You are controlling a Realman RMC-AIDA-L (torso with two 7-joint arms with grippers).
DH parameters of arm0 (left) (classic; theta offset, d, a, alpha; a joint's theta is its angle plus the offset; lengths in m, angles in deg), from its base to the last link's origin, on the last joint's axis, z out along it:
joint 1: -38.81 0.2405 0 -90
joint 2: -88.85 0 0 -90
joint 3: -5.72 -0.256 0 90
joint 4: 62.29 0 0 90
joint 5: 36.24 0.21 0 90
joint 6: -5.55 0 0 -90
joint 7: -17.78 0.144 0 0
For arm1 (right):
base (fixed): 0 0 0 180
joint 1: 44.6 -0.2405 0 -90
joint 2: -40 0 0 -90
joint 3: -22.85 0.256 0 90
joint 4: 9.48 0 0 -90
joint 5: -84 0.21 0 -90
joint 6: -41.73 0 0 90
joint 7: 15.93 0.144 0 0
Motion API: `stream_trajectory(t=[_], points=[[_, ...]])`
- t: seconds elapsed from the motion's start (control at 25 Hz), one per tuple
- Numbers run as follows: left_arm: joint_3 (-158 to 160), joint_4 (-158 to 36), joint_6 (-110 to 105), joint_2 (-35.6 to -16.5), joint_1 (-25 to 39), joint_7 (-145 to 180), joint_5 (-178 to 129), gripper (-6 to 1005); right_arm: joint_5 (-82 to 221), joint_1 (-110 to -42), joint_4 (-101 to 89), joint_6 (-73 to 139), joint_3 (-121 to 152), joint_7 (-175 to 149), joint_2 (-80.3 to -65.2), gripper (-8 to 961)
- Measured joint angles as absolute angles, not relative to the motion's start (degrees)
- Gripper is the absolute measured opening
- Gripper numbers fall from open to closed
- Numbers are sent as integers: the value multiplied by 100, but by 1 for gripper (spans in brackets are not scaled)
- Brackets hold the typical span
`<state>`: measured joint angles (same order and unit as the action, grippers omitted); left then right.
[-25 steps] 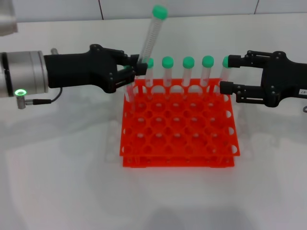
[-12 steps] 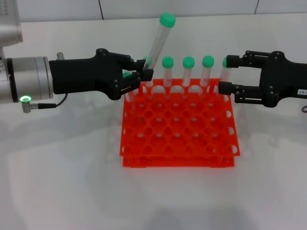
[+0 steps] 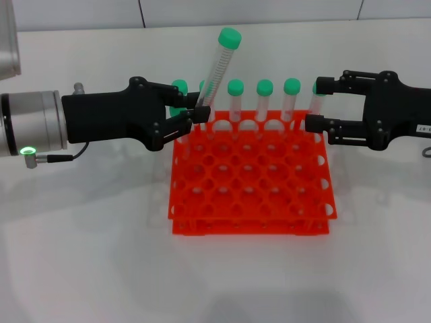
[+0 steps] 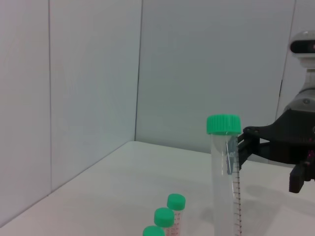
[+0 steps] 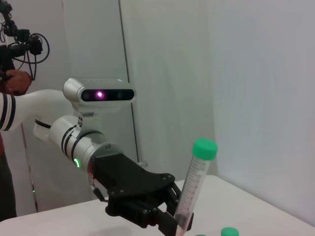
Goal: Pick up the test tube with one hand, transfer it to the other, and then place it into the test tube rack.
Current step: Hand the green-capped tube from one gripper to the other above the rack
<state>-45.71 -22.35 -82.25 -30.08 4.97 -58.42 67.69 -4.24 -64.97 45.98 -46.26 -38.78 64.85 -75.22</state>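
My left gripper [image 3: 199, 114], black and without a label, is shut on the lower part of the test tube [image 3: 217, 73]. The tube is clear with a green cap and leans to the right above the back left holes of the orange-red rack [image 3: 249, 176]. Its bottom end is hidden behind the fingers. My right gripper [image 3: 316, 104], black with a white label, is open at the rack's back right corner, apart from the held tube. The left wrist view shows the held tube [image 4: 225, 172] upright and close. The right wrist view shows the tube [image 5: 194, 184] in the left gripper [image 5: 162, 216].
Several other green-capped tubes [image 3: 264, 101] stand in the rack's back row; the rightmost one [image 3: 315, 94] is next to my right gripper's fingers. The rack sits on a white table [image 3: 87, 222]. A person stands at the far edge of the right wrist view [image 5: 10, 123].
My left gripper has kept the held tube at the same height and shifted slightly toward the rack's front side. The right gripper has stayed put and open.
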Motion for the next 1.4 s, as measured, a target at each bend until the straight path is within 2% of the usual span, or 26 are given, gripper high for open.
stream_trajectory(t=[1.4], points=[[-4605, -2326, -8152, -3000, 427, -5941, 7034, 195, -269, -6778, 4541, -4552, -4116, 6475, -7539, 675]])
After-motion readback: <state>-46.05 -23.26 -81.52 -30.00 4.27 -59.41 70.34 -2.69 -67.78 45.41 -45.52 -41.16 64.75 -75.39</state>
